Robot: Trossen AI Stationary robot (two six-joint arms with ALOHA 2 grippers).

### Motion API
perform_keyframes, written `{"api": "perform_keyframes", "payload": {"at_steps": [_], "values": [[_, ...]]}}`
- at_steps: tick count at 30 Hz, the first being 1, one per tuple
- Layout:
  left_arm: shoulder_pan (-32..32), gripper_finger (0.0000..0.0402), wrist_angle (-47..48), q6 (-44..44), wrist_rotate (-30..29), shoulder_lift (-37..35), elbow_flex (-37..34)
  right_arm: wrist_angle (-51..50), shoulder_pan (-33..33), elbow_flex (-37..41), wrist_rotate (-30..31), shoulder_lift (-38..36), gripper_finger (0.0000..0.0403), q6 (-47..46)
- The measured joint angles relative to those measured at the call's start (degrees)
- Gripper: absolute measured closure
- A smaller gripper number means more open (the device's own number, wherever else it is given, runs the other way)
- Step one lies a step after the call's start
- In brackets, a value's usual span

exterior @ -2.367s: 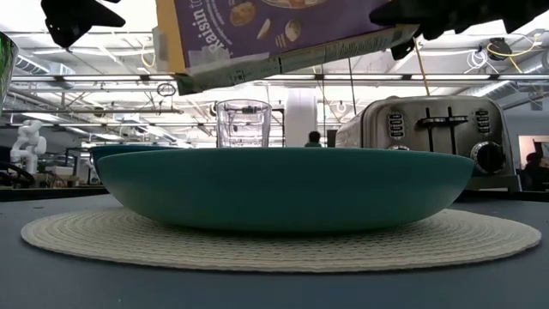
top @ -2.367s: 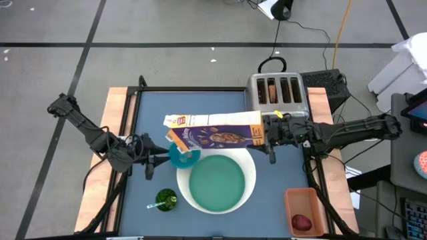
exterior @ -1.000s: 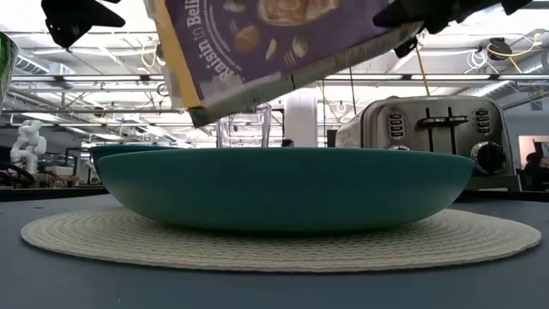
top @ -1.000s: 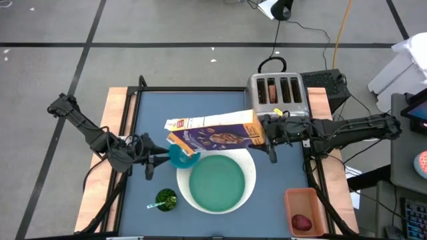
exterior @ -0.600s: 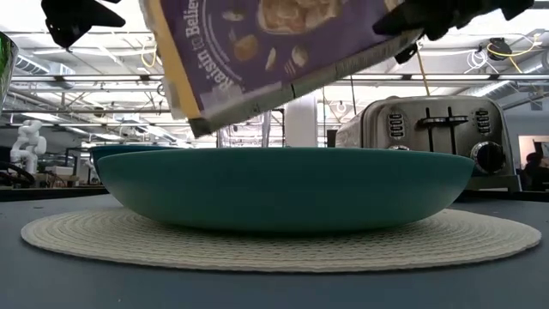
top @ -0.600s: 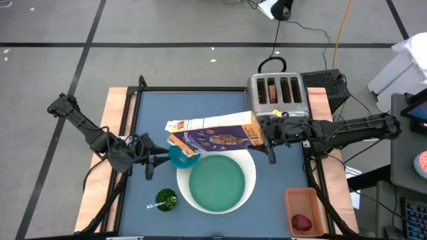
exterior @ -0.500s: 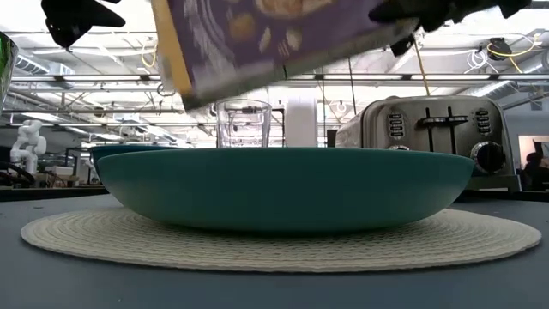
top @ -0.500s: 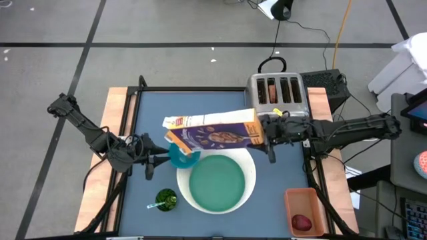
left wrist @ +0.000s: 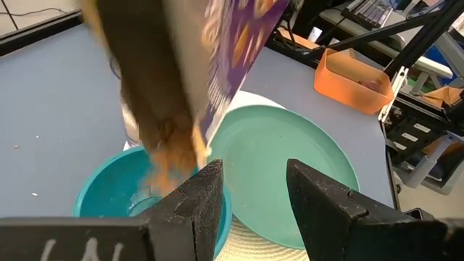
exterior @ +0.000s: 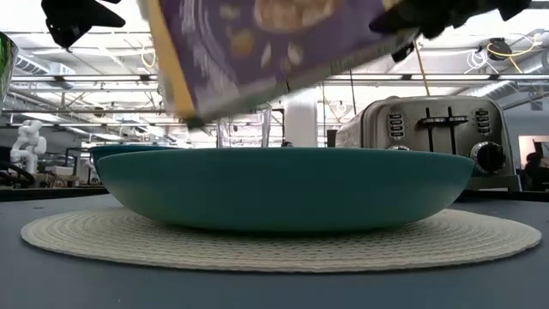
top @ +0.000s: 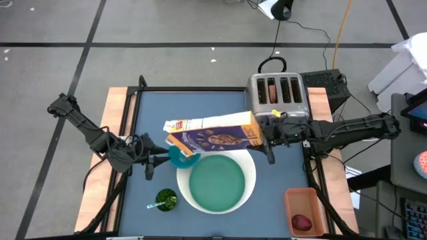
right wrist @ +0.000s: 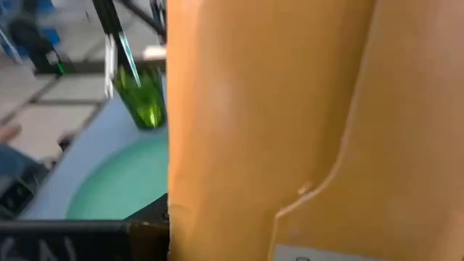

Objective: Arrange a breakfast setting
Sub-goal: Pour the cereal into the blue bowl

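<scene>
My right gripper (top: 265, 137) is shut on the purple cereal box (top: 213, 135). The box is held above the table and slopes down toward its open end (top: 172, 127) at the left. That end is over the small teal bowl (top: 180, 157), and cereal falls into the bowl (left wrist: 116, 206). My left gripper (top: 162, 160) is open beside the bowl (left wrist: 250, 199); I cannot tell whether a finger touches the rim. The teal plate (top: 217, 181) lies on a round white woven mat (exterior: 283, 245). The red apple (top: 301, 221) lies in an orange bin. My right gripper holds the cereal box by its closed end (top: 257, 135), coming level from the table's right side. The box is lifted clear and slopes down toward its open end. In the right wrist view the box's yellow side (right wrist: 290, 130) fills most of the picture, and a black finger shows at the lower left.
A silver toaster (top: 279, 93) stands at the back right, with something brown in one slot (top: 272, 95). A green glass (top: 165, 198) stands at the front left. The orange bin (top: 303, 200) sits at the front right corner.
My right gripper has rocked the cereal box. Its open end swung up about half a second ago and has dipped again toward the bowl. The box shows blurred in the low view. My left arm has kept still.
</scene>
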State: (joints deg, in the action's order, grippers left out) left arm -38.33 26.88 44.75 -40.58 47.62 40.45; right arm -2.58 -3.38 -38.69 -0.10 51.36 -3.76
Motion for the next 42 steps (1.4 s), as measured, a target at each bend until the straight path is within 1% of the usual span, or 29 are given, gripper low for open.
{"api": "perform_keyframes", "payload": {"at_steps": [2,5,11,17,23,29,35,40,42], "values": [[-0.02,0.0243,0.04,0.00,0.00,0.00,0.00,-0.22,0.00,0.19,0.00,0.06,0.0222,-0.03],[-0.02,0.0243,0.04,0.00,0.00,-0.02,0.00,2.63,0.00,-0.12,0.02,-0.11,0.0219,0.16],[-0.02,0.0243,0.06,0.00,0.00,0.00,0.02,-0.32,0.00,0.03,0.01,-0.02,0.0222,-0.05],[0.00,0.0243,0.06,0.02,0.00,-0.01,0.02,3.88,0.00,0.02,0.02,0.00,0.0219,0.83],[-0.02,0.0243,0.07,0.02,0.00,-0.01,0.02,0.93,0.00,0.02,0.02,0.33,0.0222,0.05],[-0.02,0.0243,0.08,-0.33,0.00,0.00,0.02,3.18,0.00,0.02,0.00,-0.05,0.0218,0.12],[-0.02,0.0243,0.06,-0.62,0.00,-0.01,0.02,0.49,0.00,0.02,0.02,0.14,0.0222,-0.04],[-0.01,0.0243,0.02,-0.72,0.00,0.00,0.02,4.48,0.00,0.00,-0.02,-0.05,0.0219,0.60],[0.00,0.0243,-0.01,-0.74,0.00,0.00,0.02,4.49,0.00,-0.20,-0.04,-0.05,0.0217,1.53]]}}
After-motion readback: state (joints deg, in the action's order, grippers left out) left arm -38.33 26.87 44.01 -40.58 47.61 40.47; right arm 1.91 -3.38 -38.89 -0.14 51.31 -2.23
